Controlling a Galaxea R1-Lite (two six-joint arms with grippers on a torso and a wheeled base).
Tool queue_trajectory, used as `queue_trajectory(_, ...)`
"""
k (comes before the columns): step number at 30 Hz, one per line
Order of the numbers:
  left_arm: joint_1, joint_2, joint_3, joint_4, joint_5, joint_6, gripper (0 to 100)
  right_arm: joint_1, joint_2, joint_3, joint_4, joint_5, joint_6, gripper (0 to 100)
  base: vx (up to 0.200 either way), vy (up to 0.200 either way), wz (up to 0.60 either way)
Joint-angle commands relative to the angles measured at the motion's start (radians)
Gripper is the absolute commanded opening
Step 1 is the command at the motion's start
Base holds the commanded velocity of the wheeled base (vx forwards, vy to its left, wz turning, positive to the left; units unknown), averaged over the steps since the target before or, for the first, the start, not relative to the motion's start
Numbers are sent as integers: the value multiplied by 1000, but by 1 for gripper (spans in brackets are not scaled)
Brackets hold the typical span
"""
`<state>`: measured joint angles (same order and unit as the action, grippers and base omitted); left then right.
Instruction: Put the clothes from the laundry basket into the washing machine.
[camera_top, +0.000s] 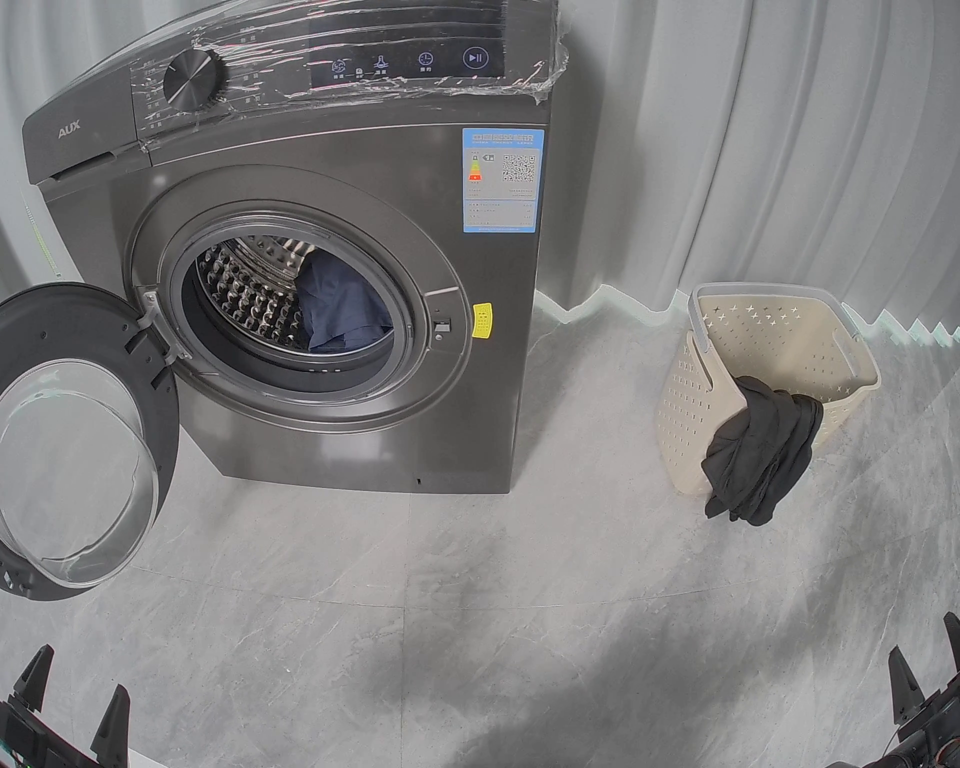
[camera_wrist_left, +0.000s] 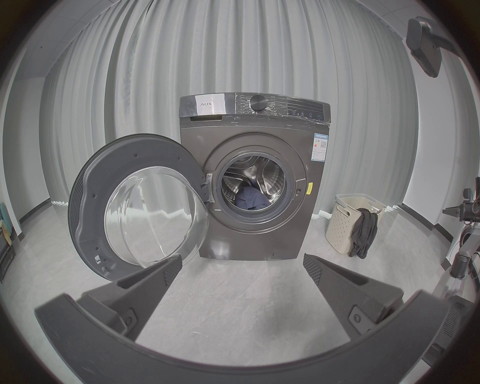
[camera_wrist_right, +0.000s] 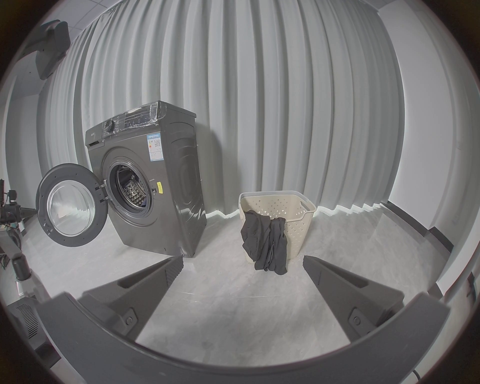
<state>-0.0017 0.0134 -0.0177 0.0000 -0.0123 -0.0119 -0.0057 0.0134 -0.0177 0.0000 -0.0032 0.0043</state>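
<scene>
A grey front-loading washing machine (camera_top: 330, 260) stands at the left with its round door (camera_top: 75, 440) swung wide open. A blue garment (camera_top: 340, 305) lies inside the drum. To the right, a beige laundry basket (camera_top: 770, 340) stands on the floor by the curtain. A black garment (camera_top: 760, 455) hangs over its front rim. My left gripper (camera_top: 70, 705) is low at the near left, open and holding nothing. My right gripper (camera_top: 930, 665) is low at the near right, also open, far from the basket. The machine (camera_wrist_left: 255, 175) and the basket (camera_wrist_right: 277, 212) lie well beyond both grippers.
Grey marble-look floor (camera_top: 500, 620) spreads wide and bare between me, the machine and the basket. Pale curtains (camera_top: 750, 130) hang behind both. The open door juts out over the floor at the left.
</scene>
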Motion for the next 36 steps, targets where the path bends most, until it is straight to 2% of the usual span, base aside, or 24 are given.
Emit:
queue_trajectory(1,0,-13,16,0,3,-3,100,0,3,16,0,0,0,100,0,0,0)
queue_trajectory(3,0,-13,16,-2,3,-10,100,0,3,16,0,0,0,100,0,0,0)
queue_trajectory(12,0,-13,16,0,8,-20,100,0,3,16,0,0,0,100,200,0,0)
queue_trajectory(24,0,-13,16,-2,9,-22,100,0,3,16,0,0,0,100,0,0,0)
queue_trajectory(36,0,-13,16,-2,9,-17,100,0,3,16,0,0,0,100,0,-200,0)
